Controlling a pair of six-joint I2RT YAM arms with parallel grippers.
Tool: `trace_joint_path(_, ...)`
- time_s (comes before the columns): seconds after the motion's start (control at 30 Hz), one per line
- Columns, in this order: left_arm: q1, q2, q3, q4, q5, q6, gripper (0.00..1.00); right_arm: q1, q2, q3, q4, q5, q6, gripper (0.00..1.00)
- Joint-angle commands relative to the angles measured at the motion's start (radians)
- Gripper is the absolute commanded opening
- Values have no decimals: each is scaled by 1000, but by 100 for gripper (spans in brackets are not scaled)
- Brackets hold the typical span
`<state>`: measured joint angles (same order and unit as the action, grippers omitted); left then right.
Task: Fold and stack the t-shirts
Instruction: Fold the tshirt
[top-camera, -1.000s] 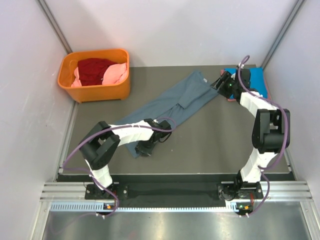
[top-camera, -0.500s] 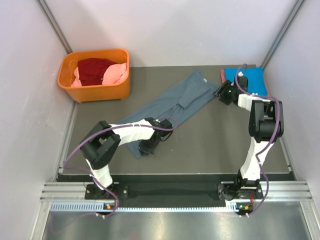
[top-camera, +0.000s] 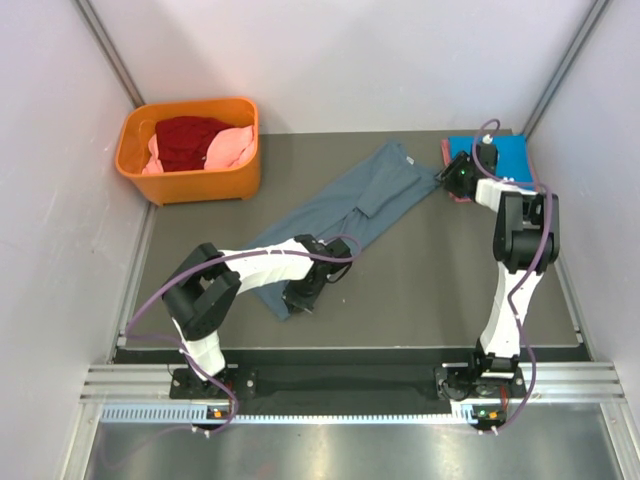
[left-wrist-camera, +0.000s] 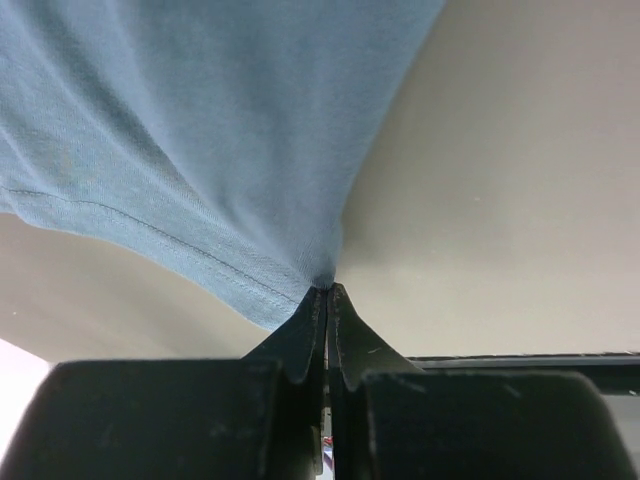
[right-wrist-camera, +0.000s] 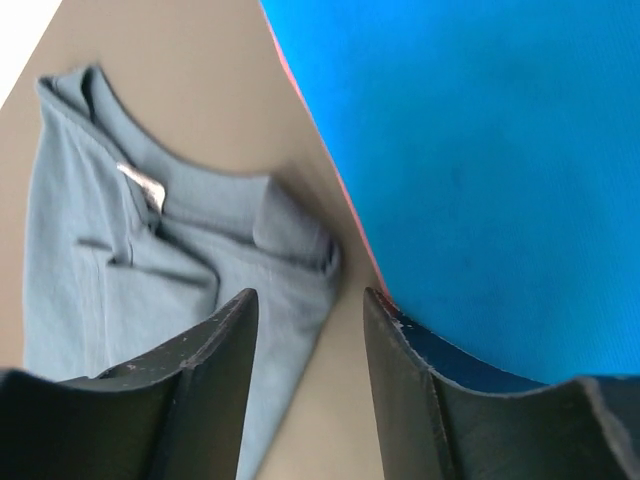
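Note:
A large slate grey-blue t-shirt (top-camera: 340, 205) lies folded lengthwise, slantwise across the table. My left gripper (top-camera: 300, 298) is shut on its near hem corner (left-wrist-camera: 300, 275), the jaws pinching the cloth. My right gripper (top-camera: 455, 178) is open, low beside the shirt's collar end (right-wrist-camera: 170, 250), where the small white tag (right-wrist-camera: 140, 185) shows. A folded bright blue t-shirt (top-camera: 495, 158) lies on a salmon-red one (top-camera: 447, 152) at the far right; the blue one fills the upper right of the right wrist view (right-wrist-camera: 480, 150). Dark red (top-camera: 185, 140) and pink (top-camera: 232, 147) shirts lie in the basket.
The orange plastic basket (top-camera: 190, 183) stands at the far left corner. White walls close in the table on three sides. The dark front rail (left-wrist-camera: 560, 358) runs just in front of my left gripper.
My right gripper has moved down, between the grey shirt's collar and the blue stack. My left gripper has shifted slightly right with the hem corner.

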<state>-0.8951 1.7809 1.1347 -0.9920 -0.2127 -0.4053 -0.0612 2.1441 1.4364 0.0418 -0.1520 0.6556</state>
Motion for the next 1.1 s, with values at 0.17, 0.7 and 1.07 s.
trace_joint_path(0.17,-18,6,57,-42,55,-24,0,-2,68,148,-6,29,-22,36)
trace_joint_path(0.7,-65,66,88,-59,75,-46,0,-11,230,402,-74,-84,-62,0)
trace_joint_path(1.07,-70,86,118,-88,36,-33,0,-17,82,317,-79,-78,-71,31)
